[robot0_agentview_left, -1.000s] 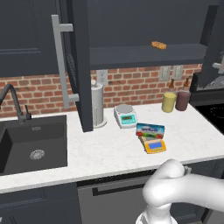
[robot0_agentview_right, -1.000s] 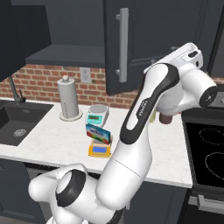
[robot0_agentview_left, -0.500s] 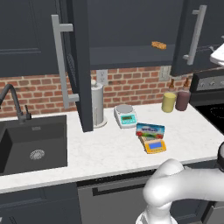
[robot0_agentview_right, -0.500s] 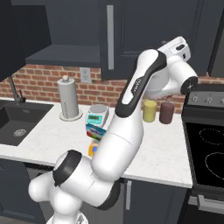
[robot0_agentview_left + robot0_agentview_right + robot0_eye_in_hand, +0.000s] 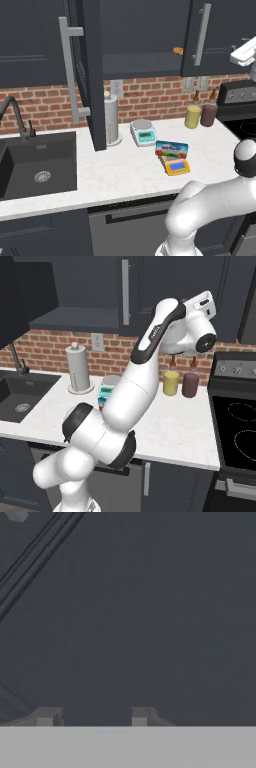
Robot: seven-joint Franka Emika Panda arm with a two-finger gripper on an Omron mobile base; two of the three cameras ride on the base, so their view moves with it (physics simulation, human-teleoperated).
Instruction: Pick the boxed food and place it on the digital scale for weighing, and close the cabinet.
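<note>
Dark charcoal cabinet (image 5: 150,612) door panel lies flat directly ahead of my gripper (image 5: 93,716), jaws parted and grasping nothing, while the boxed food (image 5: 171,148) rests on the digital scale (image 5: 177,167) near the counter's front edge.

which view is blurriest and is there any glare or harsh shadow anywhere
Hand view: soft and dim, a flat dark cabinet door close up. Left base view: sharp, even light, no glare on the counter. Right base view: sharp too, with a soft sheen on the stove.
</note>
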